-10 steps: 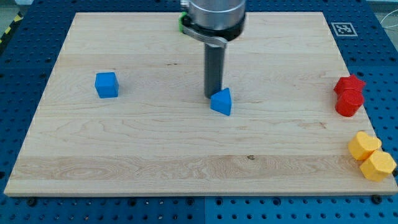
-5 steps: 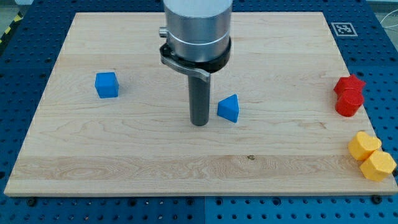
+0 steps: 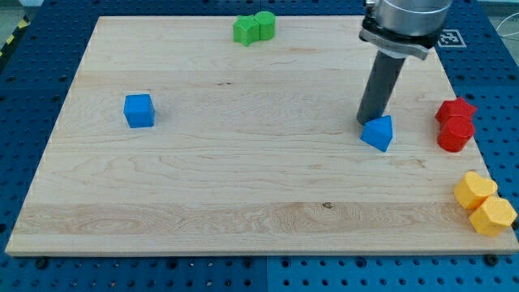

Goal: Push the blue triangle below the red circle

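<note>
The tip (image 3: pixel 366 122) touched the blue triangle (image 3: pixel 379 133), left of the red circle (image 3: pixel 454 135), not yet below; a dark rod fitted.

Blue cube (image 3: pixel 139 110) at left, two green blocks (image 3: pixel 254 28) top, two yellow blocks (image 3: pixel 484 204) bottom right.

Wooden board (image 3: pixel 243 186) under coloured blocks
</note>
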